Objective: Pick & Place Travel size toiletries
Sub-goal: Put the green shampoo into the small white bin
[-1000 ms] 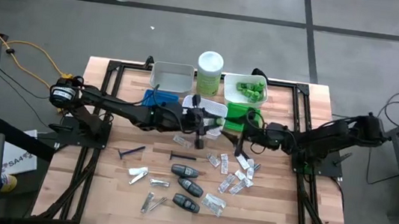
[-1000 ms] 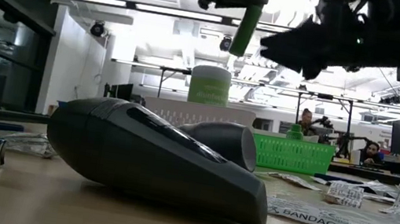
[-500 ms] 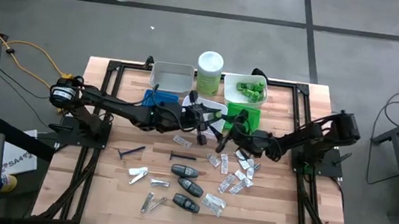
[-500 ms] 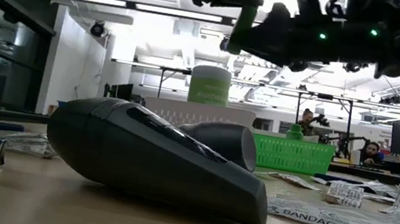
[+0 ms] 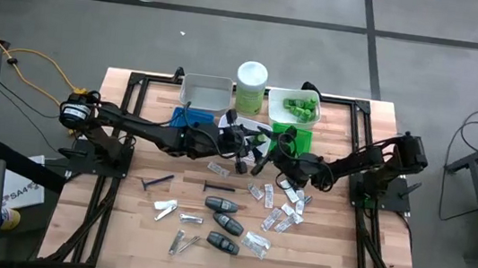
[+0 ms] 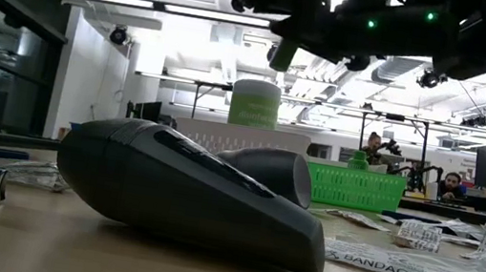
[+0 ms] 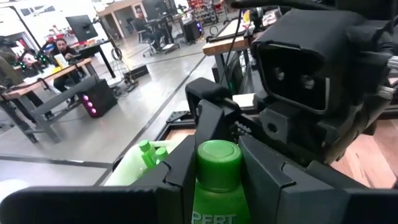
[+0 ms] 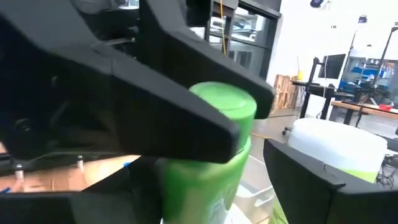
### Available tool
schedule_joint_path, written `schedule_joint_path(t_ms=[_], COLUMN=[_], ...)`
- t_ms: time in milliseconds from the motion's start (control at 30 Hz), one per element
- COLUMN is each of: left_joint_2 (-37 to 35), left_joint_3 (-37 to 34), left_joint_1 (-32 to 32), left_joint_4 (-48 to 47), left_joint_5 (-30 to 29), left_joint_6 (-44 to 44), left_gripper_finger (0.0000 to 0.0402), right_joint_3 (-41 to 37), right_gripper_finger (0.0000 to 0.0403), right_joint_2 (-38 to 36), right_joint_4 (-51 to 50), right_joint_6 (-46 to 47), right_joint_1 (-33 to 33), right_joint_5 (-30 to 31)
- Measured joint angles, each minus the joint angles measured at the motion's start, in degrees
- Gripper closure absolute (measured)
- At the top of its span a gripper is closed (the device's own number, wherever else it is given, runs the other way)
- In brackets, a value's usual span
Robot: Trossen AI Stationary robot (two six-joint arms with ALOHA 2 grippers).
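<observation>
High: wood bench (image 5: 120, 229); left pincer (image 5: 247, 146) grips green tube (image 5: 260, 145), right pincer (image 5: 265, 155) spread wide around it; trays beyond, cases (image 5: 225, 225) and packets (image 5: 282, 213) nearer.
Low: tube (image 6: 283, 53) aloft; case (image 6: 187, 190); lit workshop, seated people (image 6: 453, 185).
Left wrist: tube cap (image 7: 219, 164) between fingers (image 7: 268, 180); grey floor, desks.

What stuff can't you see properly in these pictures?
- Green tube: its lower part is cut off by the left wrist view's bottom edge, and the left gripper covers its sides.
- Its label: the right wrist view blurs it, only a few letters show elsewhere.
- Right gripper: whether its fingers touch the tube is unclear.
- Green tray: its side wall hides its contents in the low view.
</observation>
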Motion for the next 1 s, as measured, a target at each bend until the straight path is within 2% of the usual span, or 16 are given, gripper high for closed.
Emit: schedule_joint_path(t_ms=[100, 333, 567, 767, 933, 1000], left_joint_2=[0.00, 0.04, 0.07, 0.07, -1.97, -3.38], left_joint_3=[0.00, 0.00, 0.00, 0.00, 0.02, 0.02], left_joint_1=[0.00, 0.04, 0.02, -0.04, -0.49, -0.44], left_joint_4=[-0.17, -0.21, -0.69, -0.82, -7.95, -11.19], left_joint_5=[-0.02, -0.59, -0.59, -0.84, -8.30, -9.97], left_joint_6=[0.00, -0.20, 0.02, 1.63, 0.48, -0.63], left_gripper_finger=[0.0309, 0.0308, 0.0261, 0.0212, 0.0199, 0.0199], right_joint_3=[0.00, 0.02, -0.09, -0.09, -0.61, -1.96], right_gripper_finger=[0.0194, 0.0299, 0.0313, 0.0315, 0.0315, 0.0315], right_joint_2=[0.00, 0.00, 0.00, -0.18, -0.55, -0.92], right_joint_4=[-0.32, -1.59, -2.91, -3.30, -3.45, -3.80], right_joint_6=[0.00, 0.11, -0.17, -1.54, -8.46, -8.80], right_joint_1=[0.00, 0.02, 0.04, -0.39, -3.19, -5.25], right_joint_5=[0.33, 1.35, 4.61, 10.32, 19.51, 20.33])
